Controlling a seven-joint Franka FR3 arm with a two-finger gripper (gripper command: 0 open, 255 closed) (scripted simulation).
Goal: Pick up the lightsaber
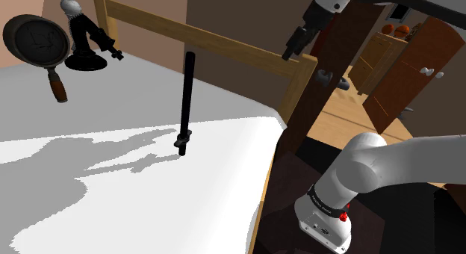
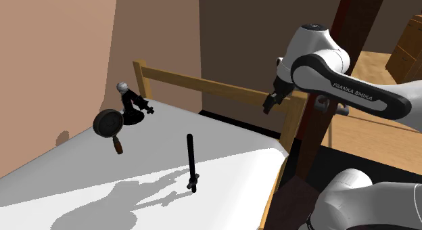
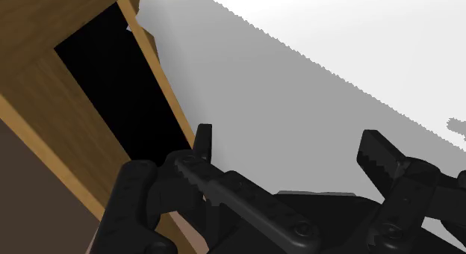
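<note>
Standing upright on bed [image 1: 149, 208], lightsaber [image 1: 187, 103] well apart from tool [image 1: 291, 48]; tool released, empty.

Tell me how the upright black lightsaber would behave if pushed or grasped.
The lightsaber is tall, thin and balanced on a narrow base, so a sideways push would likely tip it. It looks like a straight rigid rod, probably stiff, and once down it may roll. The open tool should fit around its slim shaft.

A black lightsaber [image 1: 186, 103] stands upright on a white bed [image 1: 112, 208]. A dark frying pan [image 1: 33, 42] is at the upper left. The black tool [image 1: 289, 53] hangs above the wooden rail [image 1: 224, 43], well apart from the lightsaber.
</note>
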